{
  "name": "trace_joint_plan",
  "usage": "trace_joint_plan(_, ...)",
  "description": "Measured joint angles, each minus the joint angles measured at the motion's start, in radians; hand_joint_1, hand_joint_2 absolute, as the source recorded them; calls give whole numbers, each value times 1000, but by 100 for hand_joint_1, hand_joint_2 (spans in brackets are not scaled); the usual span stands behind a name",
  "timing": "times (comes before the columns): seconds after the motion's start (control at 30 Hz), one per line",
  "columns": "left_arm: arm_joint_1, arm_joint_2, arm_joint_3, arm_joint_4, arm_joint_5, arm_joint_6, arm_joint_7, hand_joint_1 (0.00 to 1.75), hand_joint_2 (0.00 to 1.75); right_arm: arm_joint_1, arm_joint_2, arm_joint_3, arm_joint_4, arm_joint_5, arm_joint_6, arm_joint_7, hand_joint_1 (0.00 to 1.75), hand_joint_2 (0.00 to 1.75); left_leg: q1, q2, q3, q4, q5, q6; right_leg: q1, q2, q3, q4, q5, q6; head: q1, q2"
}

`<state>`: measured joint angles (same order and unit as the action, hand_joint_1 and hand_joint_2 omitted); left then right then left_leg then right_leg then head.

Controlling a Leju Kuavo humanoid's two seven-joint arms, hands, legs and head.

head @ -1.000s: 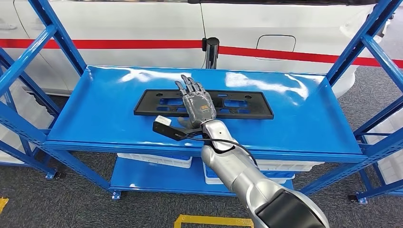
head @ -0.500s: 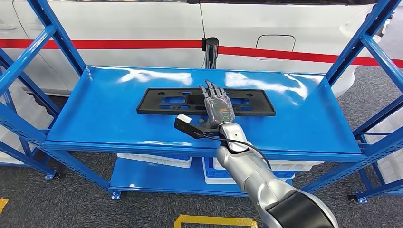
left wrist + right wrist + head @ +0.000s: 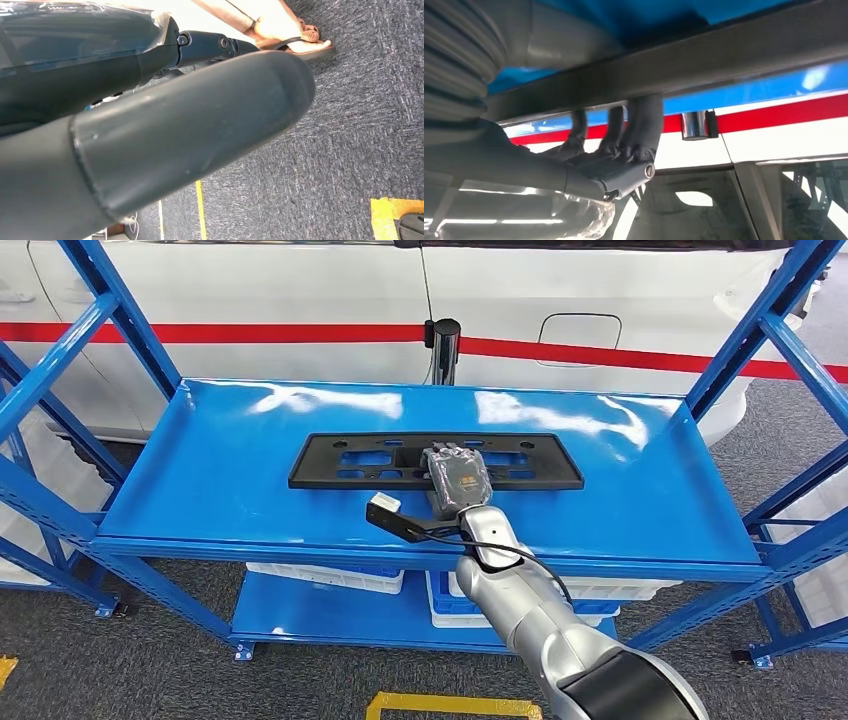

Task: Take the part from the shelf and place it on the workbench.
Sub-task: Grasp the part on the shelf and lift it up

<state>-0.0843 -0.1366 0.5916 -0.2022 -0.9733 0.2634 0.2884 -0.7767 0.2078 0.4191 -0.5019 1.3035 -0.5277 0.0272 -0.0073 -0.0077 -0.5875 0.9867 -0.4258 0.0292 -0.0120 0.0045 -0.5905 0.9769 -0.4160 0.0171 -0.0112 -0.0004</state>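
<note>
We find the right robot hand (image 3: 457, 478) has moved from 9 o'clock toward the part's (image 3: 340, 461) middle and curled its fingers (image 3: 644, 125) over the near edge, gripping it. The part lies flat on the shelf (image 3: 200, 470). Shelf posts (image 3: 745, 335) flank at 3 and 9 o'clock. The left robot hand is open and empty.

You face a blue steel shelf rack (image 3: 60, 500) with diagonal braces at 9 and 3 o'clock; its glossy top deck (image 3: 660, 480) mirrors bright overhead light, and a lower deck (image 3: 300, 615) at 6 o'clock carries white bins (image 3: 330, 578). Behind the rack, from 10 to 2 o'clock, stands a white vehicle body (image 3: 300, 285) with a fuel-flap outline (image 3: 580, 330), behind a red barrier belt and a dark post (image 3: 445, 345) at 12 o'clock. Dark grey carpet (image 3: 120, 670) covers the floor, with yellow marking tape (image 3: 445, 702) at 6 o'clock.
</note>
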Motion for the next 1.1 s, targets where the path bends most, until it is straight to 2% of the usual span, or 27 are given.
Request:
trace_joint_plan(0.1, -1, 0, 15, 0, 15, 14, -42, 0, 0, 3, 2, -7, -5, 10, -5, -14, 175, 175, 0, 0, 0, 0, 0, 0, 0, 0, 0, 0, 0, 0, 0, 0)
trace_joint_plan(0.2, -2, -1, 43, 0, 60, 49, -144, 0, 0, 13, 6, -20, -21, 14, -18, -38, 175, 175, 0, 0, 0, 0, 0, 0, 0, 0, 0, 0, 0, 0, 0, 0)
trace_joint_plan(0.33, -5, -8, 119, -2, 183, 151, -450, 0, 0, 38, 5, -39, -83, 6, -49, -76, 175, 175, 0, 0, 0, 0, 0, 0, 0, 0, 0, 0, 0, 0, 0, 0)
trace_joint_plan(0.37, -8, -10, 143, -2, 213, 181, -509, 0, 0, 44, 5, -44, -109, -1, -55, -87, 175, 175, 0, 0, 0, 0, 0, 0, 0, 0, 0, 0, 0, 0, 0, 0)
trace_joint_plan(0.43, -13, -14, 192, -2, 262, 209, -571, 0, 0, 54, 4, -50, -165, -16, -60, -105, 175, 175, 0, 1, -1, 0, 0, 0, 0, 0, 0, 0, 0, 0, 0, 0)
trace_joint_plan(0.6, -20, -17, 322, -2, 403, 89, -708, 0, 0, 86, -3, -65, -396, -92, -68, -139, 175, 175, 0, 0, -1, 0, 0, 0, 0, 0, -2, 0, 0, 0, 0, 0)
trace_joint_plan(0.73, -23, -20, 391, -2, 427, 36, -725, 0, 175, 100, -12, -66, -581, -127, -60, -143, 175, 175, 0, 0, -2, 0, 0, 0, 0, 0, -2, 0, 0, 0, 0, 0)
trace_joint_plan(0.93, -24, -22, 440, -2, 447, -22, -700, 0, 175, 126, -50, -66, -815, -281, -107, -213, 175, 175, 0, 0, -3, 0, 0, 0, 0, 0, -3, 0, 0, 0, 0, 0)
trace_joint_plan(1.1, -27, -23, 466, -1, 429, -33, -589, 0, 175, 128, -75, -58, -911, -376, -132, -262, 175, 175, 0, 0, -3, 0, 0, 0, 0, 0, -3, 0, 0, 0, 0, 0)
